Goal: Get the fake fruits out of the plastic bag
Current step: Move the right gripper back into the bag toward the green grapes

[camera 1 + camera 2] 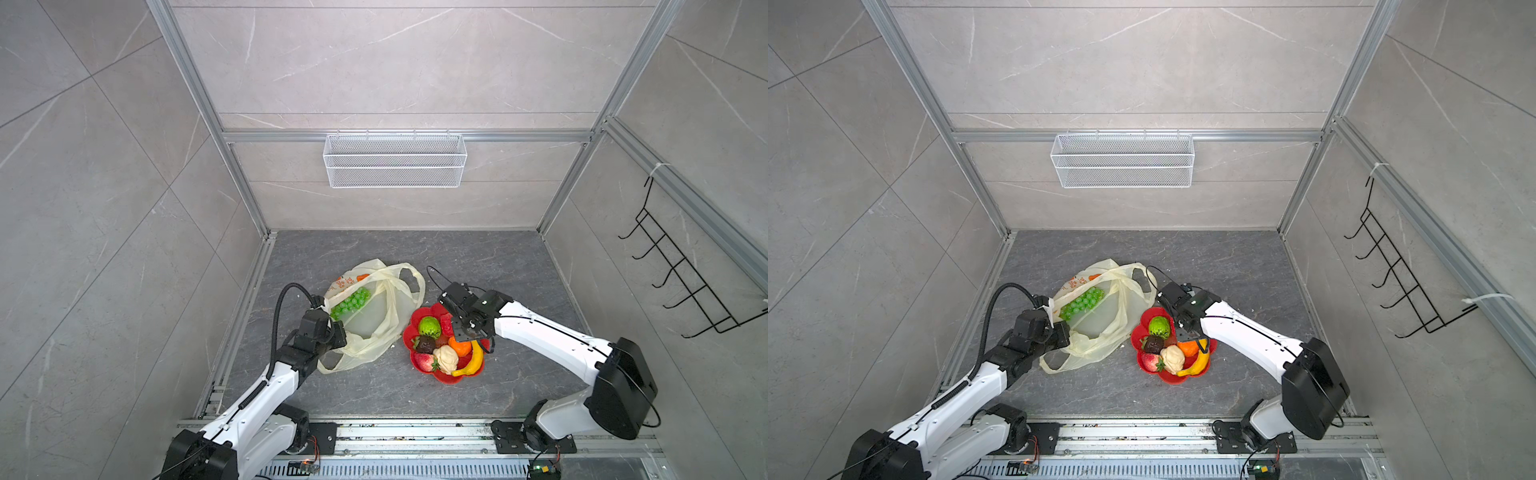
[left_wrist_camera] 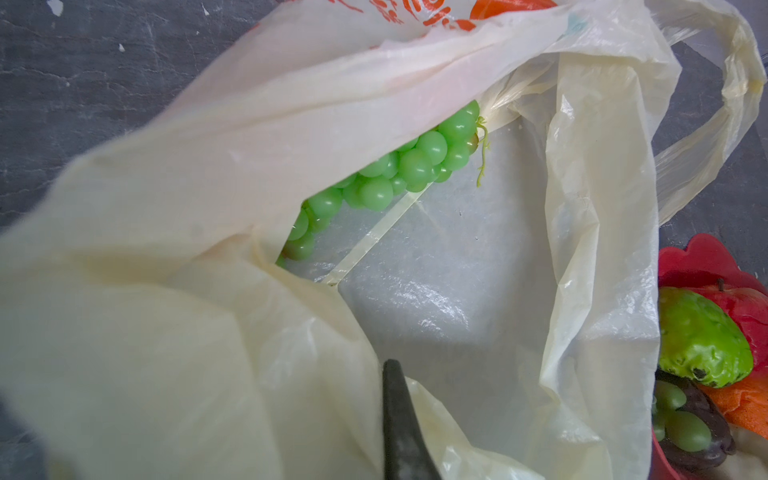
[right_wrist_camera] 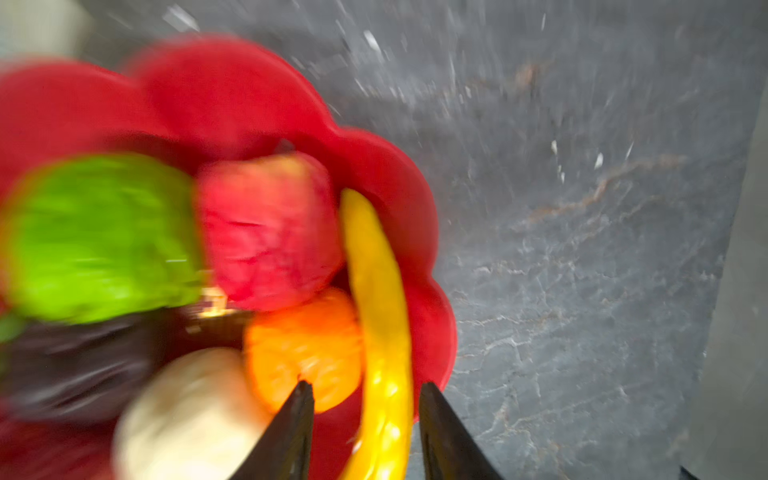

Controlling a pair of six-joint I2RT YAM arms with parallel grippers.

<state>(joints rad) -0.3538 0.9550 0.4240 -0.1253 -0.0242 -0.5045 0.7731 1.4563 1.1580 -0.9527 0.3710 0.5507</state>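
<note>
The plastic bag (image 1: 374, 320) (image 1: 1100, 324) lies open on the floor with the green grape bunch (image 1: 351, 302) (image 2: 411, 166) inside. My left gripper (image 1: 337, 332) is shut on the bag's near rim; one dark finger (image 2: 399, 415) shows against the film. To the right, other fake fruits fill a red plate (image 1: 415, 318): banana (image 1: 471, 362) (image 3: 378, 291), orange (image 1: 459, 345), green bumpy ball (image 1: 429, 327), dark brown ball (image 1: 426, 344), strawberry (image 1: 423, 360), cream piece (image 1: 446, 359). My right gripper (image 1: 478, 340) (image 3: 365, 390) hovers open over the plate; the banana lies between its jaws, untouched.
A white wire basket (image 1: 395, 160) hangs on the back wall. A black hook rack (image 1: 681, 274) is fixed to the right wall. One bag handle trails toward the plate, the other lies by my left gripper. Aluminium rails (image 1: 232, 332) edge the dark stone floor.
</note>
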